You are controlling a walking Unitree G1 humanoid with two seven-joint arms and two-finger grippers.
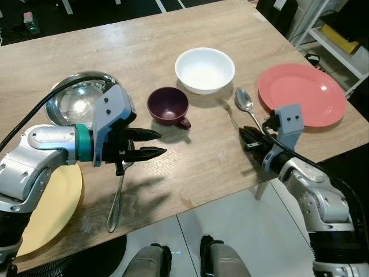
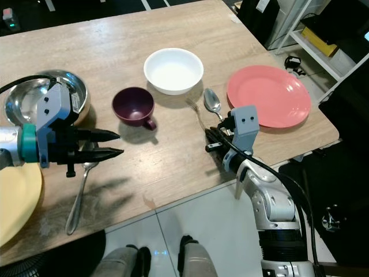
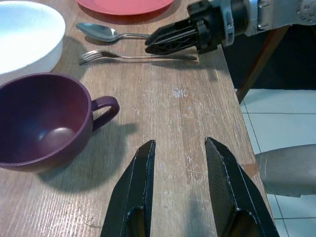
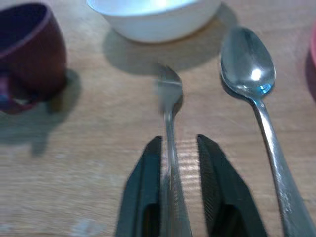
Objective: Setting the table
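Observation:
My right gripper [image 4: 178, 140] rests low near the table's front edge, open around the handle of a fork [image 4: 169, 94] whose tines point toward the white bowl [image 1: 204, 69]. Beside the fork lies a spoon [image 1: 245, 103], next to the pink plate [image 1: 301, 94]. A purple cup [image 1: 168, 105] stands left of the fork. My left gripper [image 1: 158, 144] hovers open above the table, fingers pointing right, with nothing between them. Under it lies a second spoon [image 1: 117, 199]. In the left wrist view the cup [image 3: 44, 118] sits just ahead of the open fingers [image 3: 140, 187].
A steel bowl [image 1: 75, 104] stands at the far left, with a yellow plate [image 1: 46, 213] in front of it at the table's front edge [image 1: 219, 196]. White shelving [image 1: 340, 40] stands beyond the table's right end. Tiled floor lies below the edge.

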